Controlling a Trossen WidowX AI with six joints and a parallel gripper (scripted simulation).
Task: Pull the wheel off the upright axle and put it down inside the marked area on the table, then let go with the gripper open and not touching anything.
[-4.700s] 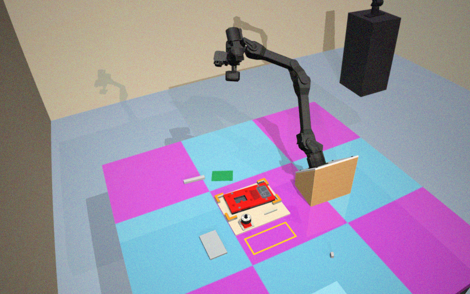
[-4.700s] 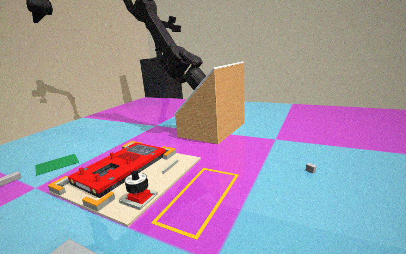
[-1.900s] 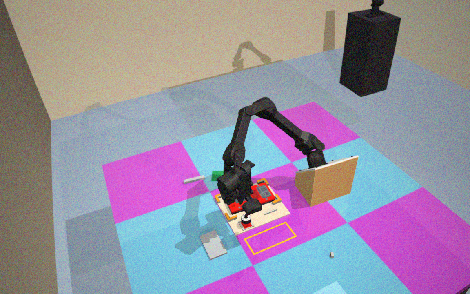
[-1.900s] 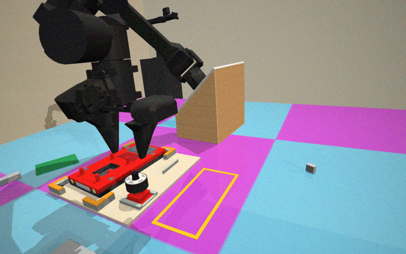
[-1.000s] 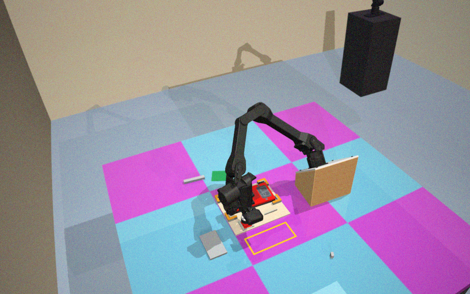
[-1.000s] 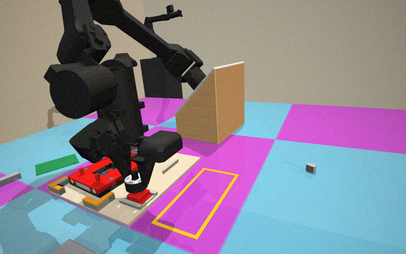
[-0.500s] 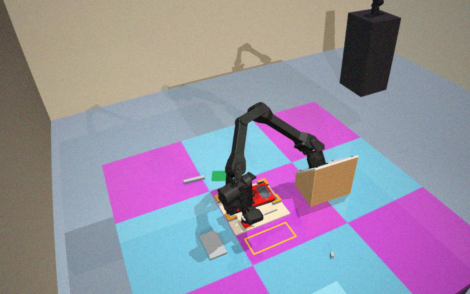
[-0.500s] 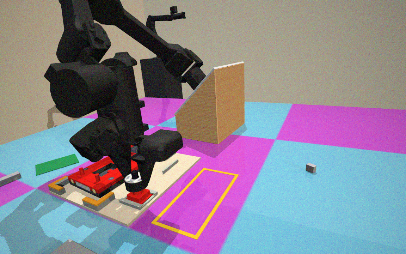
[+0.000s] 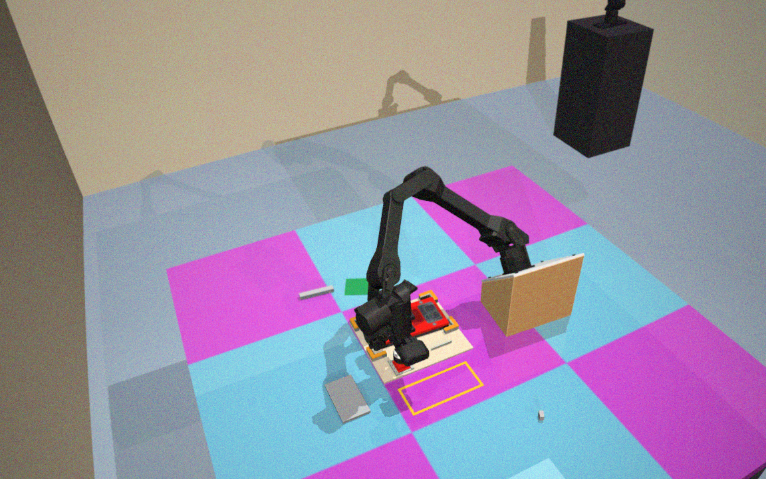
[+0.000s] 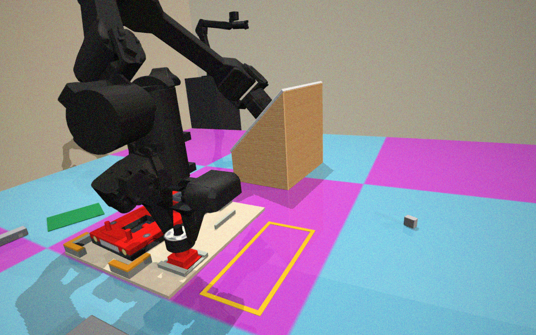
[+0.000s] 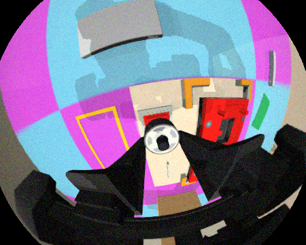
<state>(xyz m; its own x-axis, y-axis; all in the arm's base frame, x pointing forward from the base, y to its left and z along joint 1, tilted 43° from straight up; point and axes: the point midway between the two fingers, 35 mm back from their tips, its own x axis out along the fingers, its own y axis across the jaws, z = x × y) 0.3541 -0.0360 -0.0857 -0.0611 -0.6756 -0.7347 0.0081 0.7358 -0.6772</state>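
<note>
The wheel (image 10: 172, 236) (image 11: 152, 144), black with a white rim, sits on the upright black axle (image 10: 177, 228) (image 11: 162, 143), whose tip shows through its middle. The axle's red base (image 9: 401, 367) (image 10: 184, 259) (image 11: 156, 116) stands in a grey holder at the board's edge, just under the wheel. My gripper (image 10: 179, 240) (image 11: 160, 137) points down and is shut on the wheel, one finger on each side. In the top view the gripper mostly hides the wheel. The marked area, a yellow outline (image 9: 448, 399) (image 10: 232, 302) (image 11: 96, 113), lies on the table beside the board.
A red car chassis (image 10: 124, 233) (image 11: 211, 113) lies between orange corners on the cream board (image 9: 457, 350) (image 10: 244, 212), close beside the gripper. A slanted wooden box (image 9: 540, 297) (image 10: 303, 133) stands behind. A grey slab (image 9: 347, 399) (image 11: 119, 24) and a small block (image 9: 540, 415) (image 10: 410, 221) lie farther out.
</note>
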